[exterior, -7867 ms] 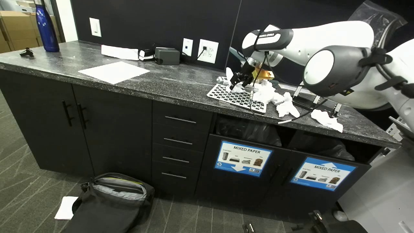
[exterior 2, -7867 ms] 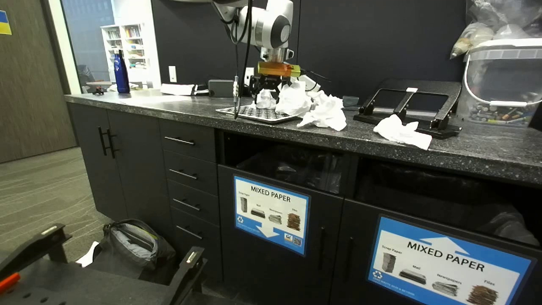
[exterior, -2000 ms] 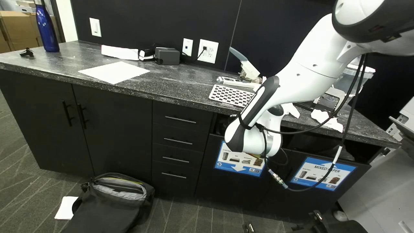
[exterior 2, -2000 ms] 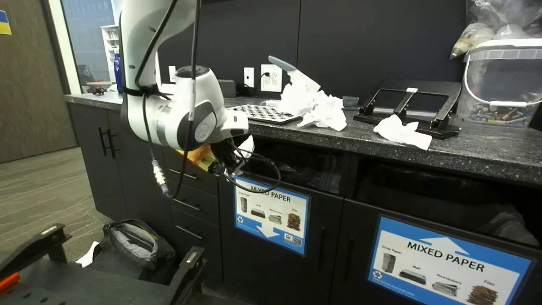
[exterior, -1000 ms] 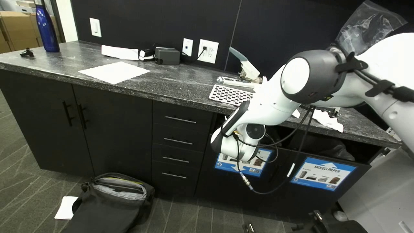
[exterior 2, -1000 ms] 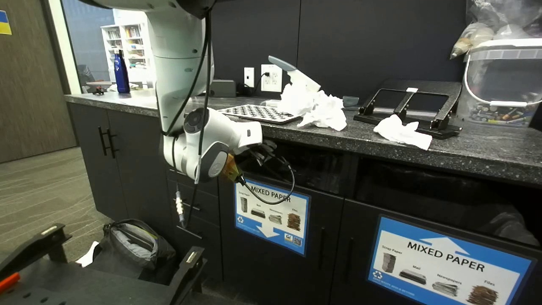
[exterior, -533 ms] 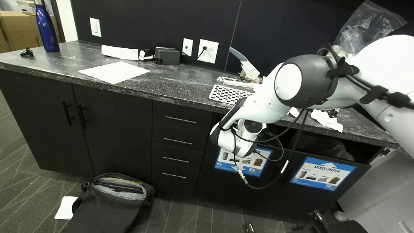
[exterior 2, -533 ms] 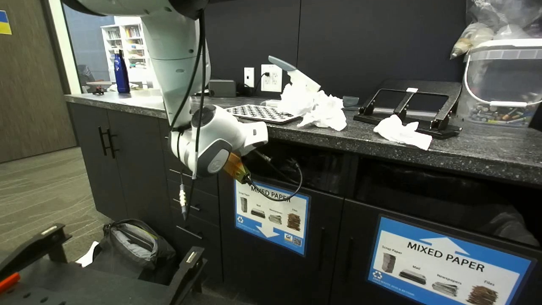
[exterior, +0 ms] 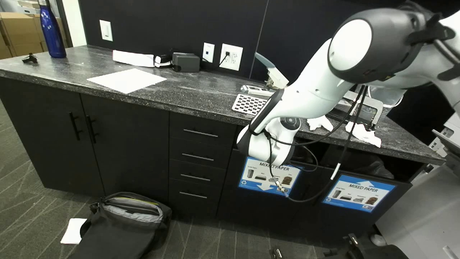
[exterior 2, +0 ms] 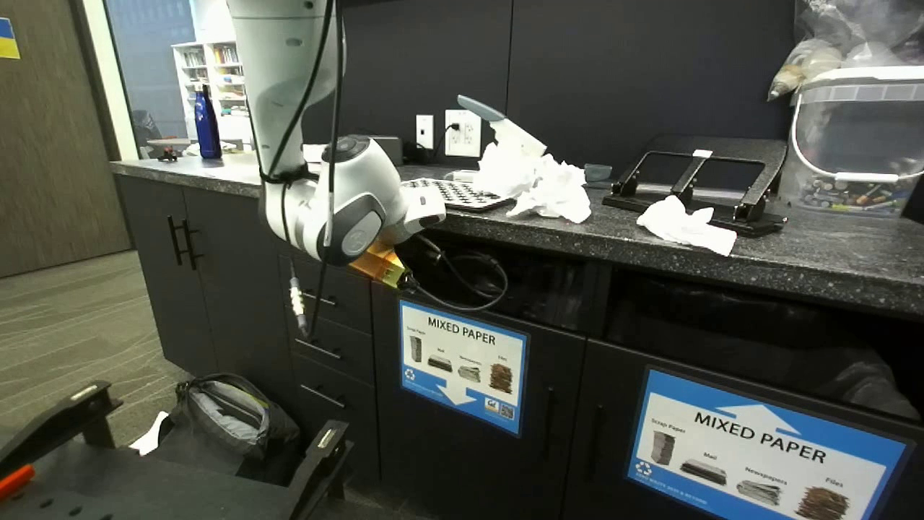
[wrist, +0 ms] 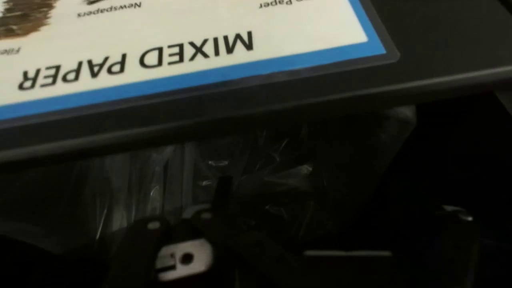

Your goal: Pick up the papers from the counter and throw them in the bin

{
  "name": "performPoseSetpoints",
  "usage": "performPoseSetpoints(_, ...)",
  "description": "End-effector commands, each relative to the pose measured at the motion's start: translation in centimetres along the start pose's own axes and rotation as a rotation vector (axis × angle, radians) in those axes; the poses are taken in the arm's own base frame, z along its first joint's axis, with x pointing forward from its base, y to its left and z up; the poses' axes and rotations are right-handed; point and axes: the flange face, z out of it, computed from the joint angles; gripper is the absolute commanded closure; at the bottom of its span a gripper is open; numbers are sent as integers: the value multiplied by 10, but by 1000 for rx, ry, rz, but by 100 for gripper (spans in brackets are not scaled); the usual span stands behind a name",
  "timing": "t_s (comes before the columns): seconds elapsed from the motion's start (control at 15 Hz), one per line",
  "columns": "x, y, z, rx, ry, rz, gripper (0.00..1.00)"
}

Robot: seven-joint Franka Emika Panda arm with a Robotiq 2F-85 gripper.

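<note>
Gripper (wrist: 332, 208) hangs at the mouth of the bin (wrist: 176, 172), jaws spread well apart as far as the dark wrist view shows, nothing white showing between them. Dropping a scrap appears to be the step in hand, though none can be made out in the plastic liner (wrist: 280, 176) just beyond the gripper. To do it well, hold the jaws wide over the liner until nothing clings, then back straight out, minding the front panel (wrist: 240, 102) close by and the looped cable (exterior 2: 469, 310). Rise well clear of the edge of the counter (exterior 2: 621, 249) above before reaching across. Papers (exterior 2: 541, 184) lie up there in an exterior view, higher than the gripper: a crumpled heap, likely the easier next reach, at the checkered mat (exterior 2: 462, 193), touching or not I cannot tell; farther off, a lone wad (exterior 2: 686, 224) before the black stand (exterior 2: 689, 179).
</note>
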Motion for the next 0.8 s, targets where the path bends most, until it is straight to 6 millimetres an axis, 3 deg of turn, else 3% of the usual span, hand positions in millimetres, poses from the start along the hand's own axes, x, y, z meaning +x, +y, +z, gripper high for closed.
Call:
performPoseSetpoints(0.0, 11, 1, -70, 23, -55, -64, 0)
performPoseSetpoints(0.2, 9, 5, -107, 41, -212, -109, 0)
performPoseSetpoints(0.6, 28, 21, -175, 65, -558, -234, 0)
performPoseSetpoints(0.73, 62, 25, -196, 9, -604, -267, 0)
